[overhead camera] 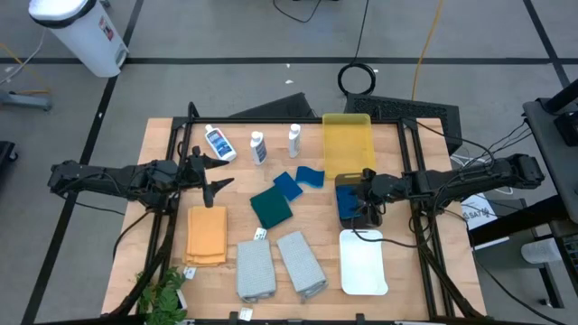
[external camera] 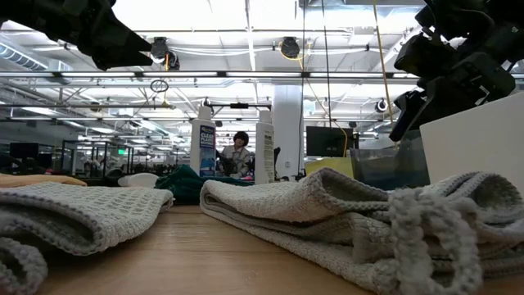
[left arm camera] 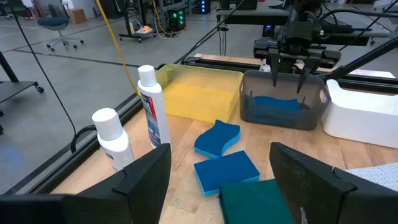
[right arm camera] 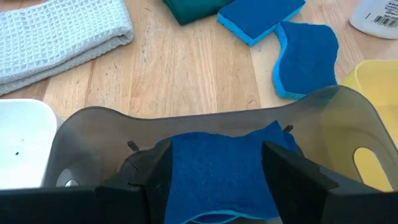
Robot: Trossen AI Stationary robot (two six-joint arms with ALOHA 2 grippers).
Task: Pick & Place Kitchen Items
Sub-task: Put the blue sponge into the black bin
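Observation:
My right gripper [overhead camera: 368,200] is open, pointing down over the dark grey tray [overhead camera: 343,215]. A blue sponge [right arm camera: 217,165] lies flat in that tray, and the fingers hover above it without touching. My left gripper [overhead camera: 219,172] is open and empty above the table, near the three white bottles [overhead camera: 257,147]. Two more blue sponges [overhead camera: 298,180] and the dark green cloth [overhead camera: 270,208] lie flat mid-table. The orange towel [overhead camera: 207,235] and two grey towels [overhead camera: 275,266] lie near the front edge.
A yellow tray [overhead camera: 348,140] stands at the back, just beyond the grey tray. A white tray [overhead camera: 363,262] lies toward the front right. One bottle [overhead camera: 218,143] lies on its side; two stand upright. A small plant [overhead camera: 163,293] sits at the front left corner.

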